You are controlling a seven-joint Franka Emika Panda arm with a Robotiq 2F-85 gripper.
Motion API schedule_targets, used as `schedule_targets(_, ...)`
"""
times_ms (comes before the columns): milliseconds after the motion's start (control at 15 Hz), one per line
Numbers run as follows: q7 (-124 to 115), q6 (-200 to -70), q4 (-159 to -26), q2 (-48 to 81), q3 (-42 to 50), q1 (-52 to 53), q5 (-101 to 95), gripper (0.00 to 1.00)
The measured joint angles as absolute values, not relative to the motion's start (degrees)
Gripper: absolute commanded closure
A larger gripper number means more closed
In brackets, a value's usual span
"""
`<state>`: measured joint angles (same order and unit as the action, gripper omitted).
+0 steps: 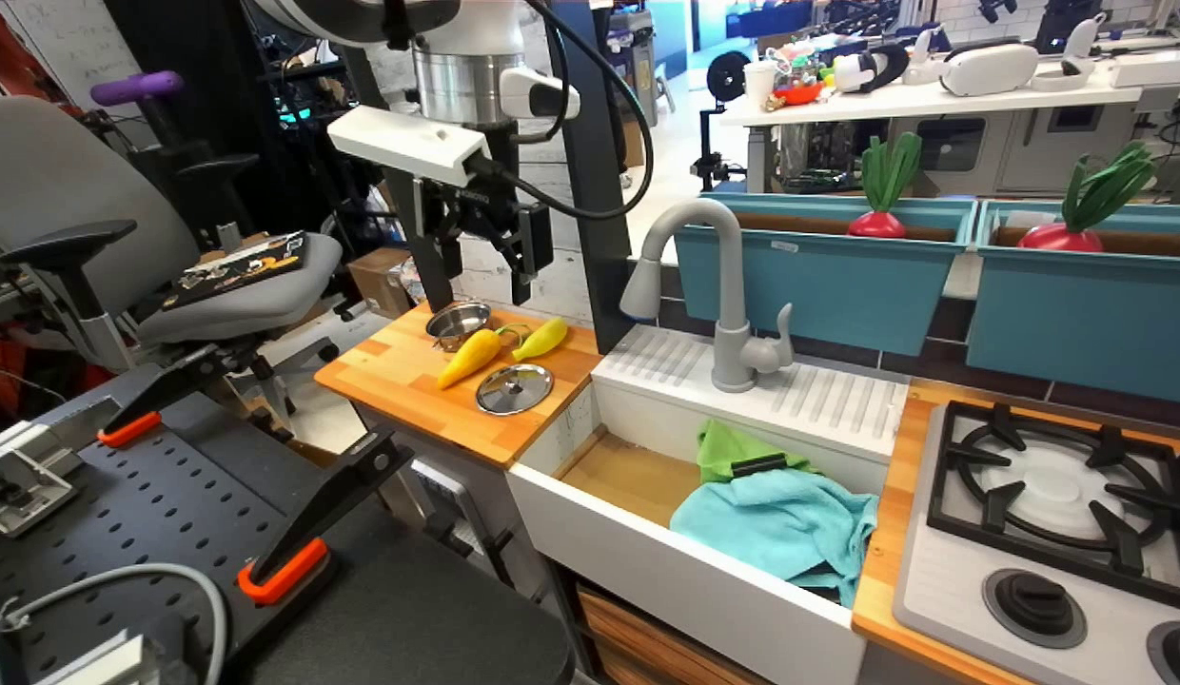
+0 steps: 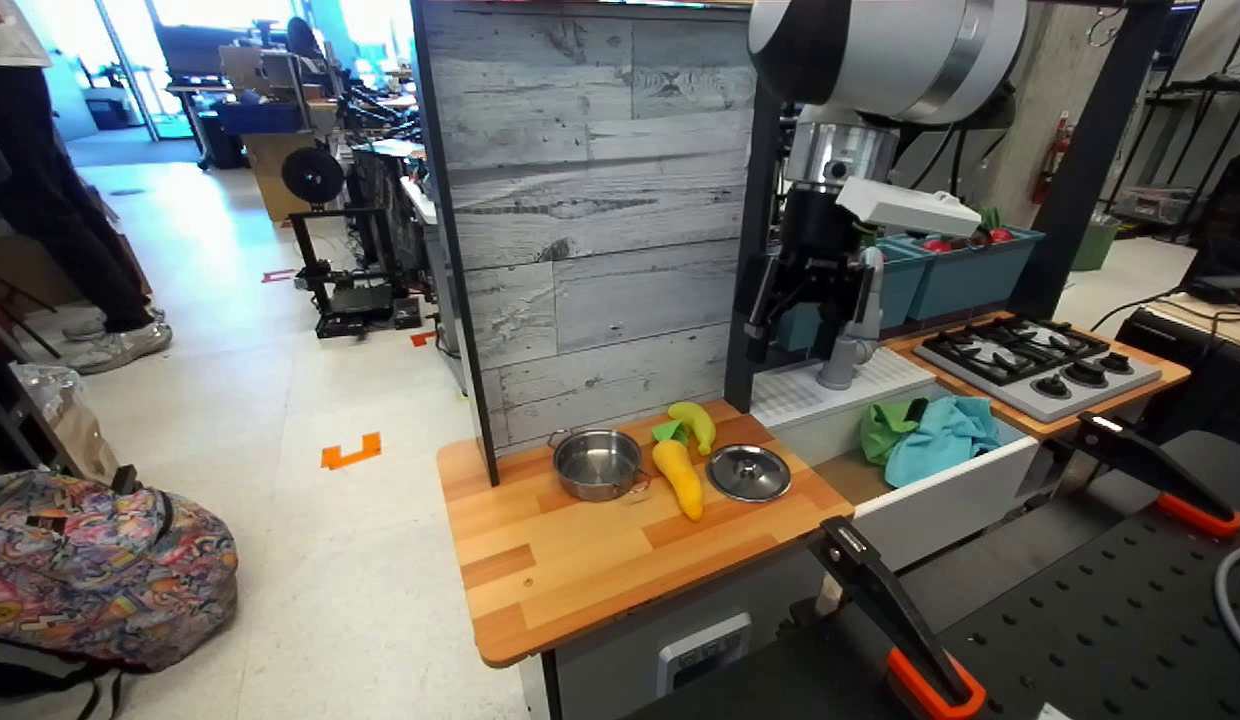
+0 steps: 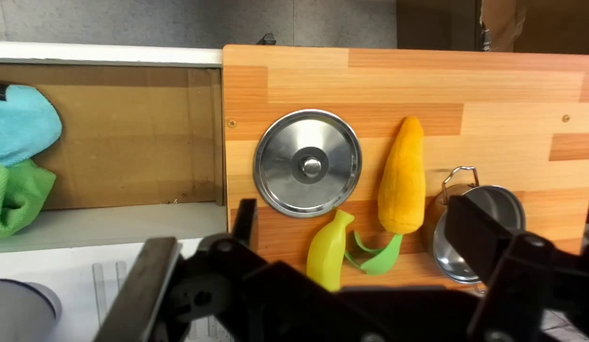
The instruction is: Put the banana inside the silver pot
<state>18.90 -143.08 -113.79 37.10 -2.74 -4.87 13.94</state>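
Grey-white plank wall panel [image 2: 605, 200]: upright, 12 o'clock. White rectangular sink basin [image 1: 690, 585]: between 2 and 3 o'clock. Honey-toned wood-block tabletop [image 2: 570, 560]: centre of that dial, as read in an exterior view; carries the small wares below. Black two-fingered end effector [image 3: 356, 223]: aloft, fingers spread wide, gripping nothing; in the wrist view they stand towards 9 and 3 o'clock, which should suit a crosswise pinch. Shallow round silver-metal pot [image 2: 597, 468]: 11 o'clock, uncovered; better lowered into than dropped into. Round shiny metal lid [image 2: 748, 473]: 2 o'clock, flat; may be left alone. Long yellow-orange tapering toy vegetable [image 2: 680, 480]: between pot and lid; to be cleared with height in the carry. Small yellow-green curved toy banana [image 2: 696, 425]: 1 o'clock, ungripped; probably best taken across its middle after a straight descent. Curled green leaf [image 3: 384, 259]: just beside the banana, contact uncertain; keep fingertips off it. Bent metal wire handle [image 3: 464, 168]: on the pot, facing the vegetable; a possible snag. Clearances: wall panel near the banana, little room behind; sink edge drops away beyond the lid; bare tabletop at 6 to 8 o'clock, open room to the outer rim.
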Motion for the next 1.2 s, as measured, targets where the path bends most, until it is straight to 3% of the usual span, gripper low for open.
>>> schedule_targets(1200, 7.32, -156.3, -109.97, 47.1, -5.15, -1.84, 10.3, 0.0)
